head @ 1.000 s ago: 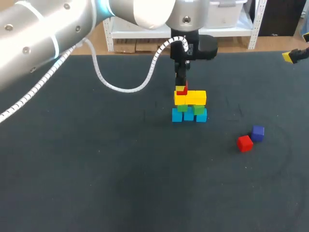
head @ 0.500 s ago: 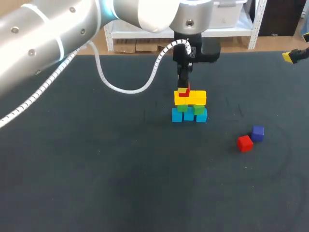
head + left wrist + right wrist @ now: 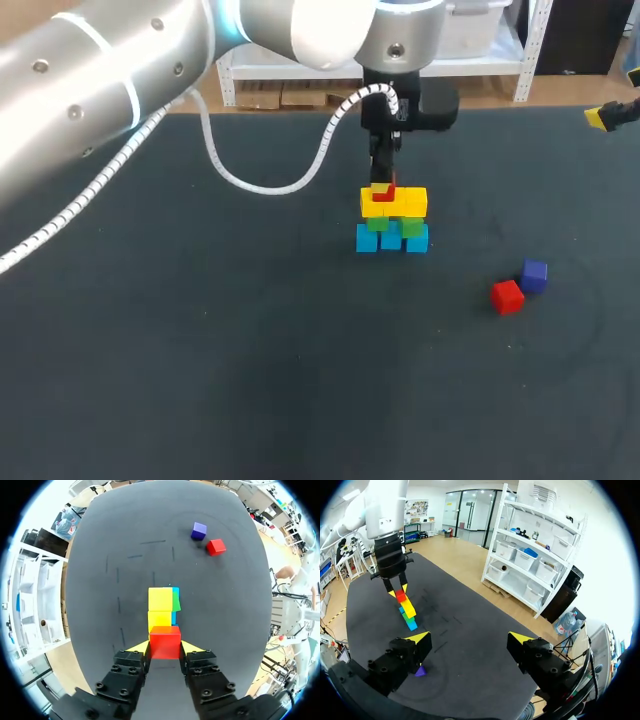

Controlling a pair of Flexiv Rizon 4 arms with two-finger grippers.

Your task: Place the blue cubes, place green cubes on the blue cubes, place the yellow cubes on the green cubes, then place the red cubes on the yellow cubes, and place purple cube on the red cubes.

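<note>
One red cube (image 3: 165, 641), clamped between the fingers of the left gripper (image 3: 165, 648), sits lower than a second ago, seemingly seated on the yellow cubes (image 3: 395, 204) toward their 9 o'clock end, release likely next; second red cube (image 3: 507, 297) and purple cube (image 3: 534, 275) wait at the stack's 4 o'clock; right gripper (image 3: 470, 641) spread, empty.
</note>
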